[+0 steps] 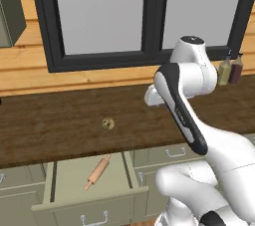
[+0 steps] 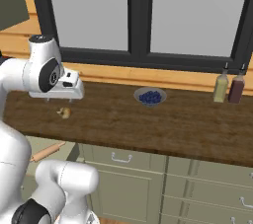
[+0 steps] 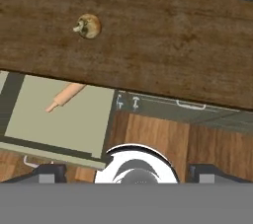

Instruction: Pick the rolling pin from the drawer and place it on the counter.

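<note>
The light tan rolling pin (image 1: 98,171) lies at a slant inside the open sage-green drawer (image 1: 69,182), below the front edge of the dark wood counter (image 1: 55,125). In the hand view the rolling pin (image 3: 66,96) is partly tucked under the counter's edge, with the drawer (image 3: 69,124) at lower left. From the right base view one end of the rolling pin (image 2: 47,151) shows beside the arm. My gripper (image 2: 59,100) hangs above the counter, pointing down, to the right of the drawer. It is open and holds nothing; its tips (image 3: 128,171) stand wide apart.
A small yellowish-brown knob-like thing (image 1: 107,123) sits on the counter near the gripper. A bowl of blueberries (image 2: 150,96) stands further right, and two bottles (image 2: 228,88) stand by the wall. Closed narrower drawers (image 2: 123,158) lie under the counter.
</note>
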